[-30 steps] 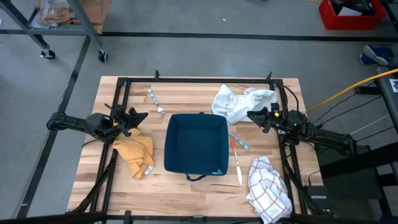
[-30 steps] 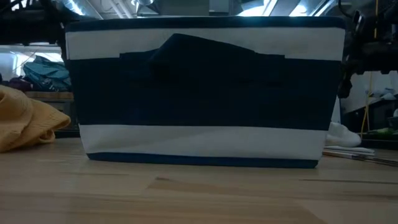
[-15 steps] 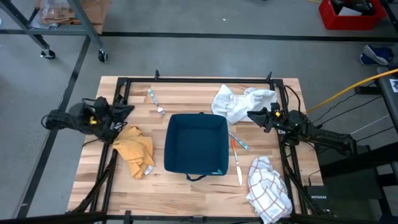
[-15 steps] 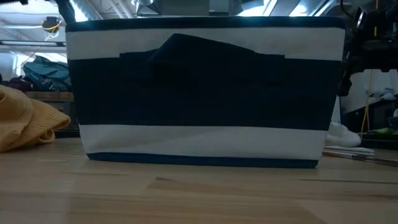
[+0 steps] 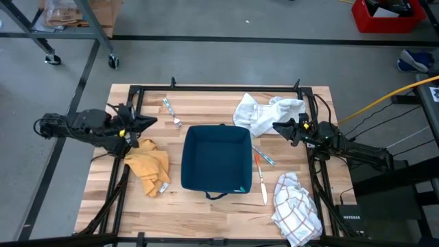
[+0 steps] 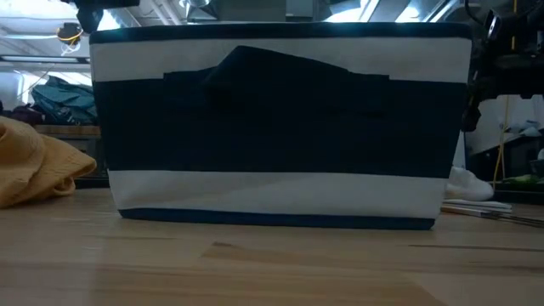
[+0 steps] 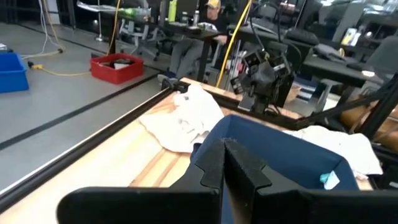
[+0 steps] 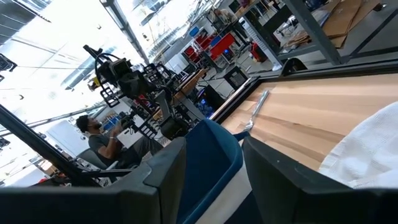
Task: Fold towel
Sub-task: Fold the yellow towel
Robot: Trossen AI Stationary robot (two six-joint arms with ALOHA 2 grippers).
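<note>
A crumpled yellow towel (image 5: 147,168) lies on the table's left part, and shows in the low view (image 6: 34,166) too. My left gripper (image 5: 149,121) is shut and empty, just beyond the towel's far edge and above the table; its fingers meet in the left wrist view (image 7: 224,163). A crumpled white towel (image 5: 264,113) lies at the far right, and a checked towel (image 5: 295,209) at the near right. My right gripper (image 5: 276,127) is open and empty beside the white towel's near edge; its fingers stand apart in the right wrist view (image 8: 214,142).
A dark blue bin with white stripes (image 5: 216,159) stands at the table's middle and fills the low view (image 6: 280,127). A fork (image 5: 171,112) lies far left of it. Several thin utensils (image 5: 262,168) lie to its right. A person (image 7: 214,9) sits beyond the table.
My left arm has drawn back toward the table's left edge, and its gripper has left the yellow towel's top and gone a little toward the far edge. The yellow towel lies as before. My right arm has kept still.
</note>
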